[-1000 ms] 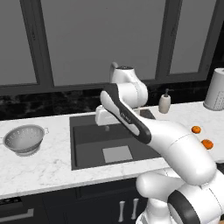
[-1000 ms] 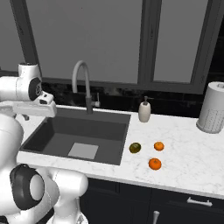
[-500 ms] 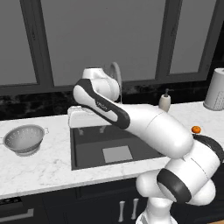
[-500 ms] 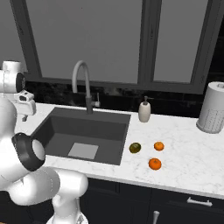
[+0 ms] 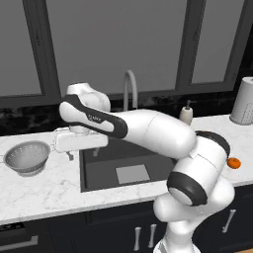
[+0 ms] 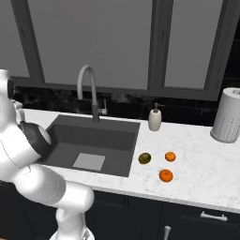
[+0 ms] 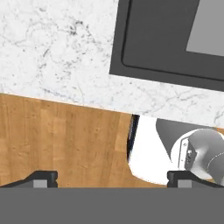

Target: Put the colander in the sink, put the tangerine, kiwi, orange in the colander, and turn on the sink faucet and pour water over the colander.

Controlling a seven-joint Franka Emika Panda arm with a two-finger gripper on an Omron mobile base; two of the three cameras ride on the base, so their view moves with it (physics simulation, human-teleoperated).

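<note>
While the perforated silver colander (image 5: 27,156) rests on marble, the end effector (image 5: 81,153) gapes empty.

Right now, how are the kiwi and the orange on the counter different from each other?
The kiwi is olive green-brown; the orange is bright orange. The kiwi lies close to the sink rim, while the orange lies farther from it, nearer the counter's front edge. The orange looks slightly bigger. Both are round and rest loose on the white marble counter, right of the sink.
</note>
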